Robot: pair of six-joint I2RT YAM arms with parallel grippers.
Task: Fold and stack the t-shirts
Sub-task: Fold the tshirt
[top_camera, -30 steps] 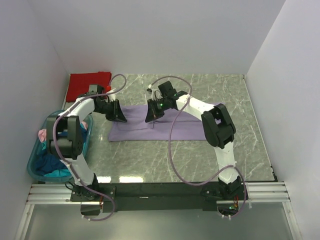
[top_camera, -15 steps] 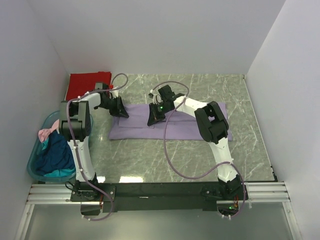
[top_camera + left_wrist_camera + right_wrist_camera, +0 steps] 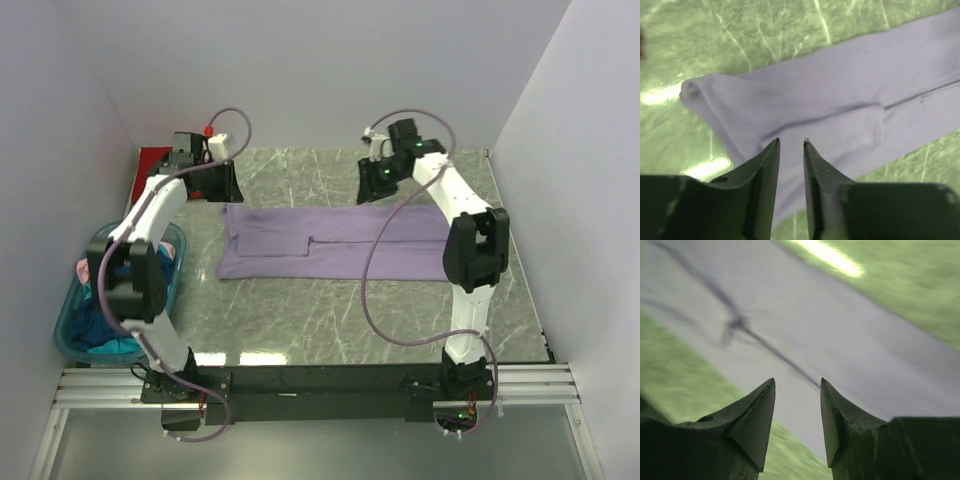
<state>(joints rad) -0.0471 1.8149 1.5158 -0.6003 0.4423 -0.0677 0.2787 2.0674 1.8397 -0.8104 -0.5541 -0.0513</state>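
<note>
A light purple t-shirt point(image 3: 340, 240) lies folded into a long flat strip across the middle of the table. It also shows in the left wrist view point(image 3: 830, 95) and, blurred, in the right wrist view point(image 3: 850, 340). My left gripper point(image 3: 226, 186) hangs above the shirt's far left corner, jaws a little apart and empty point(image 3: 790, 143). My right gripper point(image 3: 368, 188) hangs above the table just behind the shirt's far edge, open and empty point(image 3: 797, 381). A red t-shirt point(image 3: 152, 160) lies at the far left corner, mostly hidden by the left arm.
A translucent teal tub point(image 3: 68, 312) stands at the left edge, holding a pink shirt point(image 3: 88, 268) and a dark blue shirt point(image 3: 105, 322). White walls close in the table on three sides. The right arm's cable loops over the shirt.
Both grippers have lifted off the purple shirt and drawn back toward the far wall; the right one also swung to the right. The shirt now lies flat and uncovered.
</note>
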